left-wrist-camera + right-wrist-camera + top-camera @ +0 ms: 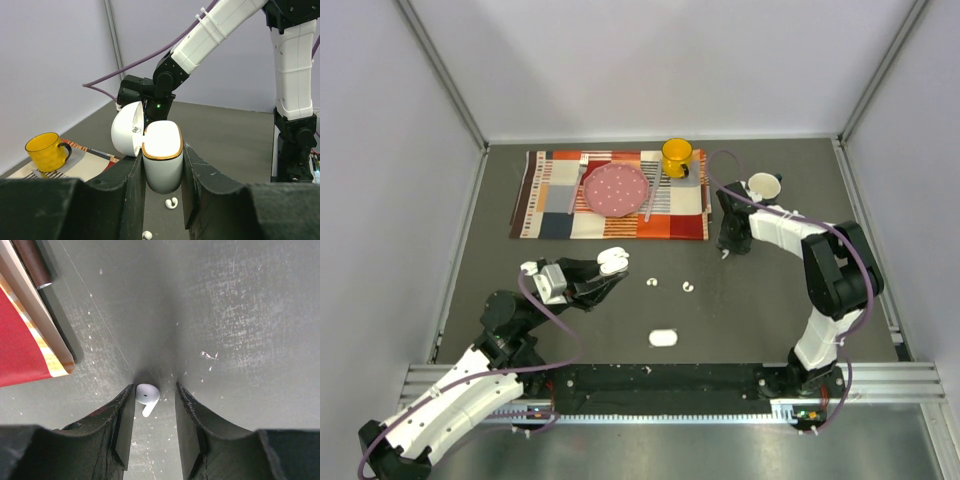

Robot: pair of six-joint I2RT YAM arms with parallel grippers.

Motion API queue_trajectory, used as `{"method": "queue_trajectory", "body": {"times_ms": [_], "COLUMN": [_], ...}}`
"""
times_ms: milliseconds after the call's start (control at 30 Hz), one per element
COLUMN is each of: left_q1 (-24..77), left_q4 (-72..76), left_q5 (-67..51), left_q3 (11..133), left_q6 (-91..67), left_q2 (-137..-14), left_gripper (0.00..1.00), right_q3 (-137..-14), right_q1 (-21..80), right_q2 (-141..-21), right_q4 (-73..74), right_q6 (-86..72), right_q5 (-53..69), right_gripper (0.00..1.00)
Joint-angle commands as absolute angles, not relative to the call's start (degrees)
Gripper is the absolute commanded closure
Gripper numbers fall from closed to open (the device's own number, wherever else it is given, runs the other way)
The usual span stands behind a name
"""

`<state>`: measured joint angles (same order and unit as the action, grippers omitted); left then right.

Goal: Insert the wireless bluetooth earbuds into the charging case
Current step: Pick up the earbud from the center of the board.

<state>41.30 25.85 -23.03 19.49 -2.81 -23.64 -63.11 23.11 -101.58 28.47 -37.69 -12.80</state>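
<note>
My left gripper (605,272) is shut on an open white charging case (612,261), held above the table. In the left wrist view the gold-rimmed case body (162,160) sits between my fingers, its lid (127,129) swung open to the left. Two white earbuds (652,284) (688,287) lie on the table; they also show below the case in the left wrist view (171,202) (147,235). A second, closed case (663,338) lies nearer the front. My right gripper (154,390) is open, tips down at the table, straddling a third earbud (146,396) that rests by the left finger. I see no fourth earbud.
A checked placemat (555,210) at the back holds a pink plate (616,189), cutlery and a yellow mug (677,157). A white cup (763,185) stands behind the right arm. The placemat corner (30,350) and a dark handle (30,260) lie left of my right gripper.
</note>
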Motion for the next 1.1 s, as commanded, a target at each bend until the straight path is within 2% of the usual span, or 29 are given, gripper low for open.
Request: {"method": "queue_trajectory", "body": {"times_ms": [0,767,833,900,1067], "left_q1": [41.5,41.5,41.4,41.4,41.5], "left_q4": [27.9,27.9,27.8,27.9,28.0], "left_q5": [-22.4,-22.7,-22.7,-22.9,-22.9], "left_q3": [19.4,19.8,19.9,19.9,19.9], "left_q6": [-2.5,-2.5,-2.5,-2.5,-2.6], "left_q2": [-23.4,-23.7,-23.9,-24.1,-24.3], "left_gripper": [1.0,1.0,1.0,1.0,1.0], "right_q3": [-64.7,-65.2,-65.4,-65.5,-65.6], "right_q1": [24.3,24.6,24.6,24.6,25.1], "right_q2": [-103.2,-102.9,-102.8,-102.7,-100.8], "right_q4": [26.5,26.5,26.5,26.4,26.4], "right_q6": [-38.3,-37.4,-37.2,-36.8,-35.0], "right_q5": [-11.9,-12.9,-13.0,-13.2,-14.2], "right_gripper": [0.64,0.75,0.81,0.82,0.97]}}
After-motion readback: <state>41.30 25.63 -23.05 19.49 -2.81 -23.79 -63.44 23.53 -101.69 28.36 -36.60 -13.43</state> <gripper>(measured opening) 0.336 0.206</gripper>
